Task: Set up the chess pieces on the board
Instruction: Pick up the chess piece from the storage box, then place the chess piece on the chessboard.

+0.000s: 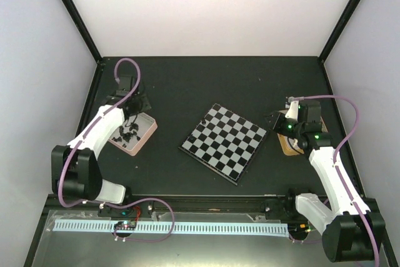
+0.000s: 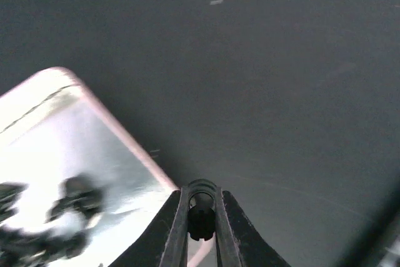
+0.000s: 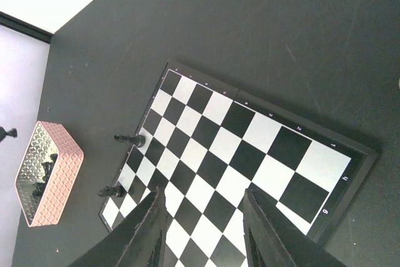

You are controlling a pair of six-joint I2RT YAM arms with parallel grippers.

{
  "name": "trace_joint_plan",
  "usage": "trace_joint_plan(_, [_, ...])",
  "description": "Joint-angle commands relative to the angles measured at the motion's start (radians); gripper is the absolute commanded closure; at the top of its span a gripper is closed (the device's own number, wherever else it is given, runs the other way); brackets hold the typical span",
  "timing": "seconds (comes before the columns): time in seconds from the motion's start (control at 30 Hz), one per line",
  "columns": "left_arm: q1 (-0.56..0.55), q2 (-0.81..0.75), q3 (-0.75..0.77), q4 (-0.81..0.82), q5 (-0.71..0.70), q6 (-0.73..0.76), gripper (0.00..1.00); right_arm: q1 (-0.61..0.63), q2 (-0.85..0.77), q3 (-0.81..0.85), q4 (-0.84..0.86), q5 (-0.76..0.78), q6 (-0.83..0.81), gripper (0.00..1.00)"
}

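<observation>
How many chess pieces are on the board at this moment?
2 black chess pieces, on the board's edge facing the pink tin: one mid-edge, one near the corner. The right gripper may hide others.

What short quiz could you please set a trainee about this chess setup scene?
1. True or false: the right claw is shut on a piece.
2. How many chess pieces stand on the board? A none; B two; C sixteen.
3. Fill in: the left claw grips a single piece coloured ___.
Key: 1 false, it is open and empty; 2 B, both at the edge nearest the pink tin; 3 black.
</observation>
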Motion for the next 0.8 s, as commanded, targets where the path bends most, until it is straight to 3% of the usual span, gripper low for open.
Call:
trace_joint_plan(0.0, [-0.122,0.011,0.125,-0.028,0.087,0.000,0.88,0.005,-0.009,0.002,0.009,0.001,0.005,0.65])
trace_joint_plan(0.23, [-0.364,0.211,0.364,-0.058,0.126,0.011,0.87,0.006,-0.020,-0.003,0.004,0.006,0.002,0.65])
trace_joint_plan(0.4, [-0.476,0.435,0.596,-0.139,0.162,0.081,0.87,0.005,-0.028,-0.006,-0.002,0.008,-0.004,0.65])
trace_joint_plan(0.57, [-0.538,0.635,0.822,-0.216,0.176,0.182,0.87,0.005,-0.030,-0.012,-0.005,0.012,-0.009,0.65])
trace_joint_plan(0.77, [-0.554,0.736,0.895,-0.193,0.163,0.264,0.86,0.005,-0.026,-0.018,-0.001,0.014,-0.012,0.65])
